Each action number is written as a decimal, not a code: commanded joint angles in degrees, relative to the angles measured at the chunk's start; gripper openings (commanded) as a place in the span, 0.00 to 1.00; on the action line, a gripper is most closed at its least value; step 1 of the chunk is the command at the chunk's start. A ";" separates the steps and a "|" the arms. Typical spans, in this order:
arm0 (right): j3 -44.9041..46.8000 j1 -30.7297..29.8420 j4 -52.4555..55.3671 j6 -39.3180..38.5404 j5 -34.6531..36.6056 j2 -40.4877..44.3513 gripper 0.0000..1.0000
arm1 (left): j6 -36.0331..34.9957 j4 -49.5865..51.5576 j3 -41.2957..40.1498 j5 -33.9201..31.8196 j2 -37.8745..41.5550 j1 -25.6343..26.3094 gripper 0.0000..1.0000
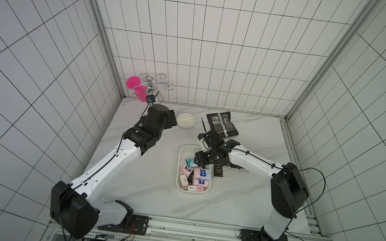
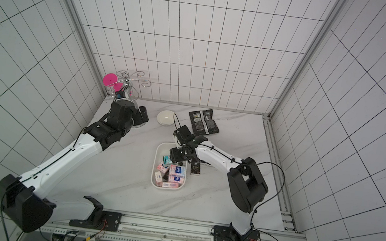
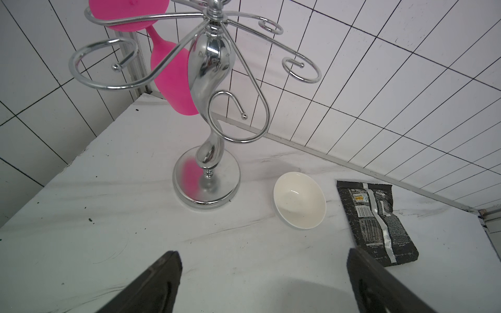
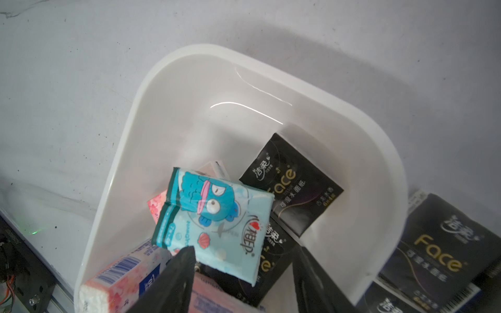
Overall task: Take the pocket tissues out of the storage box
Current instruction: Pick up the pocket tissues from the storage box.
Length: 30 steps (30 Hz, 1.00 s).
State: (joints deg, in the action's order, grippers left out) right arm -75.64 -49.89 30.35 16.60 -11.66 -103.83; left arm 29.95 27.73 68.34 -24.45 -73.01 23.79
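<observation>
Most pocket tissues [image 1: 196,177] lie piled in the storage box [image 1: 179,165]; some black packets [image 1: 218,172] sit on the table just beside it. The right gripper [image 4: 245,252] hangs over the box, jaws parted astride the teal packet [image 4: 214,216], not clamped on it. The left gripper [image 3: 264,252] stands wide apart and empty near the bowl [image 3: 298,200].

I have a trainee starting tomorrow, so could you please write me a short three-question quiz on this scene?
1. True or false: the storage box no longer holds any pocket tissues.
2. In the right wrist view, what lies partly between the right gripper's parted fingers? A) the teal packet B) the white bowl C) the foil pouch
3. What colour is the glass hanging on the chrome rack in front of the left gripper?

Key: 1 false; 2 A; 3 pink.
</observation>
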 commanded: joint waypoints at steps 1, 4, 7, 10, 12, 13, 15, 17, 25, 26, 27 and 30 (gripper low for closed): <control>0.73 -0.29 -0.99 0.01 -2.39 -2.35 0.60 | -0.57 0.31 0.66 -0.82 0.99 0.02 0.99; -0.06 -0.30 -1.26 0.19 -3.60 -3.83 0.60 | -0.84 0.47 0.83 -0.95 1.07 0.01 0.99; -1.12 -0.30 -1.08 0.10 -4.48 -5.42 0.58 | -1.19 0.96 1.33 -1.29 1.28 -0.06 0.99; -1.45 -0.30 -1.74 0.19 -5.92 -6.33 0.50 | -1.63 1.28 1.69 -1.74 1.55 -0.17 0.99; -1.37 -0.35 -2.44 0.36 -6.57 -6.56 0.44 | -1.60 1.28 1.71 -1.83 1.65 -0.24 0.99; -1.09 -0.38 -3.14 0.53 -6.78 -6.48 0.42 | -1.70 1.28 1.71 -1.81 1.65 -0.30 0.99; -0.67 -0.38 -4.18 0.88 -6.97 -6.18 0.37 | -1.56 1.28 1.50 -1.75 1.48 -0.28 0.99; -0.18 -0.37 -4.97 0.93 -7.25 -5.65 0.32 | -1.31 1.19 1.28 -1.60 1.22 -0.30 0.98; 0.80 -0.38 -6.50 0.63 -7.24 -3.78 0.14 | -0.90 0.76 1.01 -1.26 0.94 -0.24 0.99; 0.96 -0.36 -6.61 0.50 -7.30 -3.53 0.11 | -0.92 0.76 1.01 -1.30 0.94 -0.24 0.98; 0.97 -0.38 -6.70 0.21 -7.45 -3.35 0.05 | -1.03 0.82 1.00 -1.30 0.99 -0.25 0.99; 0.69 -0.30 -6.40 -0.25 -7.64 -3.59 0.00 | -1.12 0.83 1.04 -1.39 1.18 -0.24 0.99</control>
State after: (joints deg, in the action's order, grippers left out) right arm -75.64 -49.89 24.21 17.15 -18.90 -108.40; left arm 29.15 28.49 68.36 -25.45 -72.51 23.79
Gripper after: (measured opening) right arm 0.091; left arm 0.986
